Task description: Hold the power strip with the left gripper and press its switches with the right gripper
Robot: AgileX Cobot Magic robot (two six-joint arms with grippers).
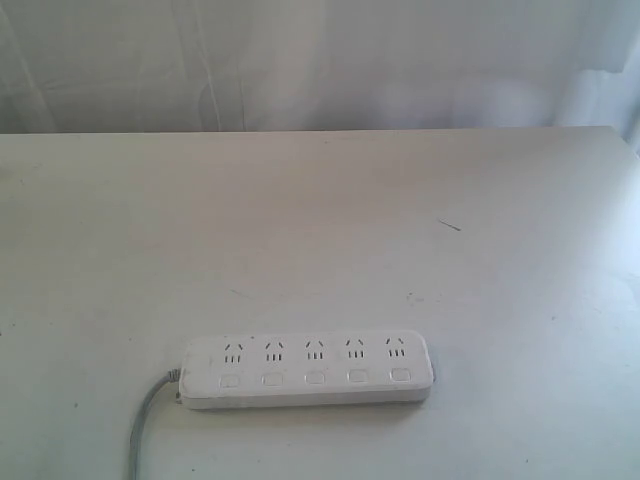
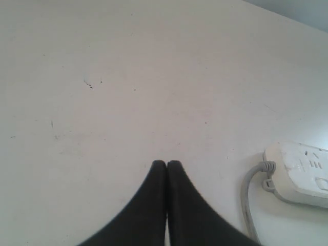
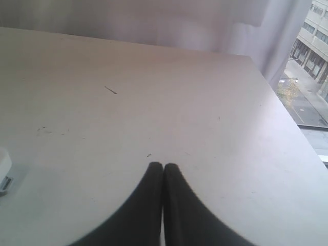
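Observation:
The white power strip (image 1: pixel 308 371) lies flat near the table's front edge, its row of switches (image 1: pixel 315 378) facing the camera and its grey cord (image 1: pixel 143 420) trailing off at the left end. Neither arm shows in the exterior view. In the left wrist view my left gripper (image 2: pixel 166 164) is shut with nothing in it, hovering over bare table, and the strip's cord end (image 2: pixel 300 171) lies apart from it off to one side. My right gripper (image 3: pixel 163 166) is shut and empty too; only a corner of the strip (image 3: pixel 4 166) shows at that frame's edge.
The white table (image 1: pixel 320 230) carries a few small dark marks (image 1: pixel 449 225). A pale curtain (image 1: pixel 300 60) hangs behind its far edge. The right wrist view shows the table's side edge (image 3: pixel 287 118) with a window and a street beyond.

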